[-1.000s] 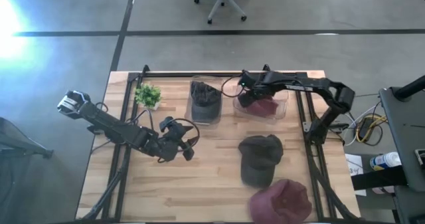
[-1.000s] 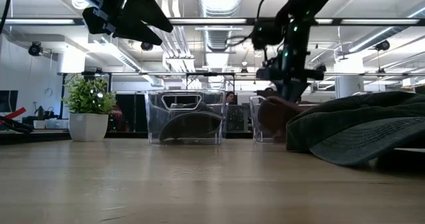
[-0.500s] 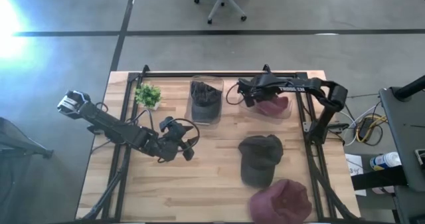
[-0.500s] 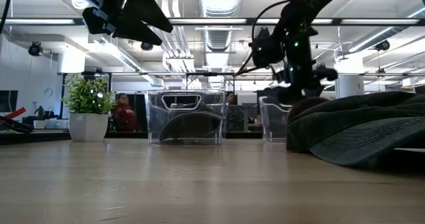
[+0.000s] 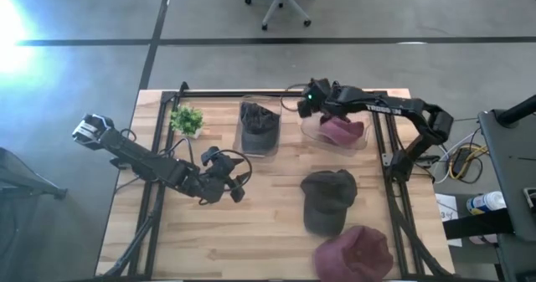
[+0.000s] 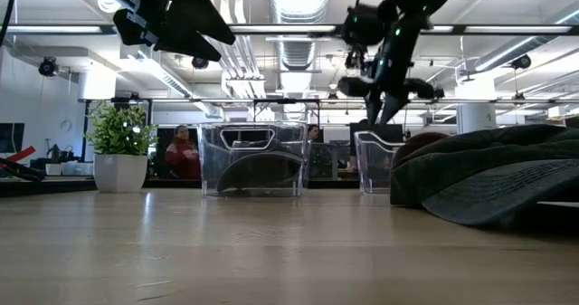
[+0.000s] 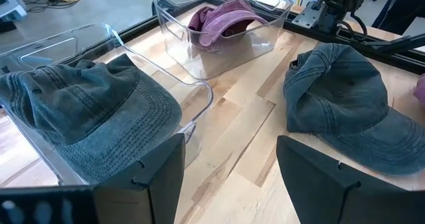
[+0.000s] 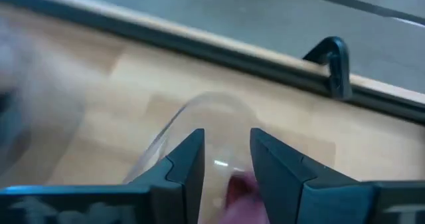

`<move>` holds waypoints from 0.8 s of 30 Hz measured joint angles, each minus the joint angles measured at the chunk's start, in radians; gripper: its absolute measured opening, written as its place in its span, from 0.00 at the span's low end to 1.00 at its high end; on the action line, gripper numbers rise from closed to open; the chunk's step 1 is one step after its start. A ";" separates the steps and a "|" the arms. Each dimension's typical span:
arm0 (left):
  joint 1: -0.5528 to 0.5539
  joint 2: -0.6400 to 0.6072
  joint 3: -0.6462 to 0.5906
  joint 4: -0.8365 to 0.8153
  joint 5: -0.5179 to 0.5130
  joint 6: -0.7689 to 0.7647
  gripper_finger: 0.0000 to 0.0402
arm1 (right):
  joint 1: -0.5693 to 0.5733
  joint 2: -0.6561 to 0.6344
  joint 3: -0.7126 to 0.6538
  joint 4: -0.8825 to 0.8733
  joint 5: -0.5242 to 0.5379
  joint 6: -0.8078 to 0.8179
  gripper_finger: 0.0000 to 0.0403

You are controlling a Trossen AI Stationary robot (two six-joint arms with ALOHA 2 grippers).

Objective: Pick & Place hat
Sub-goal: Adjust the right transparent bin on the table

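A maroon hat (image 5: 342, 131) lies in the clear bin (image 5: 311, 130) at the far right of the table, its crown up (image 7: 222, 21). My right gripper (image 5: 303, 108) hangs above that bin's far left corner, pointing steeply down, open with nothing between its fingers (image 8: 226, 164). A dark grey hat (image 5: 328, 198) rests brim-down on the wood, and another maroon hat (image 5: 356, 253) lies at the near edge. My left gripper (image 5: 237, 190) waits open above the table's middle left (image 7: 229, 177).
A second clear bin (image 5: 258, 148) at the far middle holds a dark grey hat (image 7: 80, 111). A small potted plant (image 5: 186, 119) stands at the far left. Black frame rails (image 5: 251, 94) run along the table's edges. Bare wood lies between the second bin and the near edge.
My right gripper has risen out of the right bin, away from the maroon hat, and gone toward the bin's far left corner, turning its wrist as it went. The maroon hat stays in the bin.
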 joint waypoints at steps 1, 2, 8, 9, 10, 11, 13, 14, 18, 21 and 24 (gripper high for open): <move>0.000 0.000 0.000 0.000 0.000 0.000 0.58 | -0.021 0.018 -0.001 0.025 0.002 -0.001 0.28; 0.000 0.000 0.000 0.000 0.000 0.000 0.58 | -0.040 0.033 -0.003 0.048 0.007 0.000 0.28; 0.000 0.000 0.000 0.000 0.000 -0.001 0.58 | -0.138 0.093 -0.002 0.142 0.026 0.077 0.25; 0.000 0.000 0.000 0.000 0.000 -0.001 0.58 | -0.152 0.096 -0.003 0.141 0.025 0.103 0.25; 0.000 0.000 0.000 0.000 0.000 -0.001 0.58 | -0.166 0.097 -0.003 0.143 0.019 0.114 0.24; 0.000 0.000 0.000 0.000 0.000 -0.001 0.58 | -0.179 0.097 -0.001 0.146 -0.001 0.115 0.24; 0.000 0.000 0.000 0.000 0.000 -0.002 0.58 | -0.204 0.109 0.000 0.150 -0.098 0.103 0.23; 0.000 0.000 0.000 0.000 0.000 -0.002 0.58 | -0.216 0.118 0.000 0.147 -0.172 0.090 0.22; 0.000 0.000 0.000 0.000 0.000 0.007 0.58 | -0.224 0.138 -0.001 0.140 -0.434 0.037 0.20; 0.000 0.000 0.000 -0.001 0.001 0.024 0.58 | -0.196 0.151 -0.001 0.107 -0.533 0.018 0.18; 0.000 0.000 0.000 -0.001 0.001 0.026 0.58 | -0.147 0.148 -0.001 0.087 -0.576 -0.019 0.16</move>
